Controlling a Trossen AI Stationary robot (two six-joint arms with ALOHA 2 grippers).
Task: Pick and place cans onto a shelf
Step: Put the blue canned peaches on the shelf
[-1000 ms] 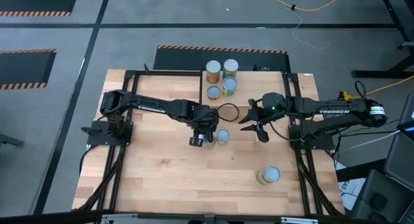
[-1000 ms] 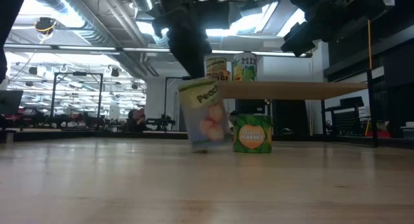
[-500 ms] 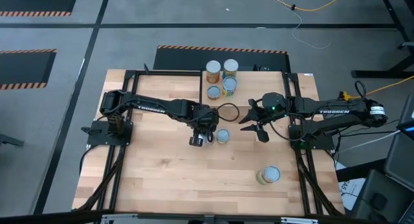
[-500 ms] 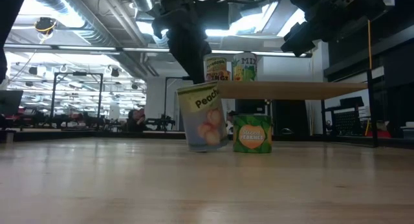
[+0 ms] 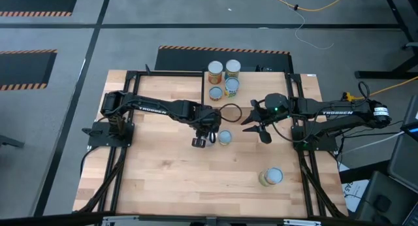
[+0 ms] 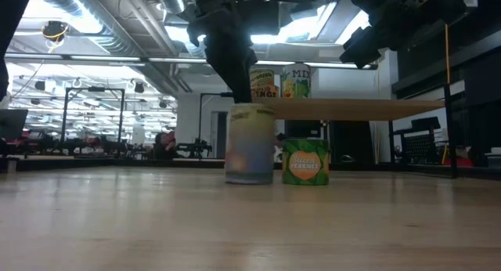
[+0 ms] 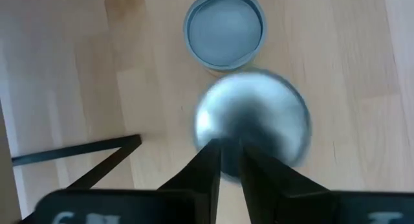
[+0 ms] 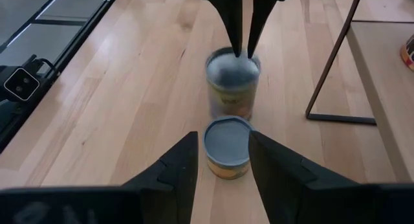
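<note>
The left gripper (image 5: 204, 138) hangs right over a silver-topped tin with a pale blurred label (image 6: 250, 143), its fingers nearly together. A short green-labelled can with a blue-grey lid (image 8: 228, 147) stands just beside that tin, leaving little room between them. The light wood shelf with thin black metal legs (image 6: 356, 108) (four cans already on top) blocks the far side, while the near wooden tabletop (image 5: 183, 180) lies open except for one pale-lidded can (image 5: 271, 177) by the right edge.

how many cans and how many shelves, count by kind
cans: 7 (one under the left gripper)
shelf: 1
total: 8
</note>
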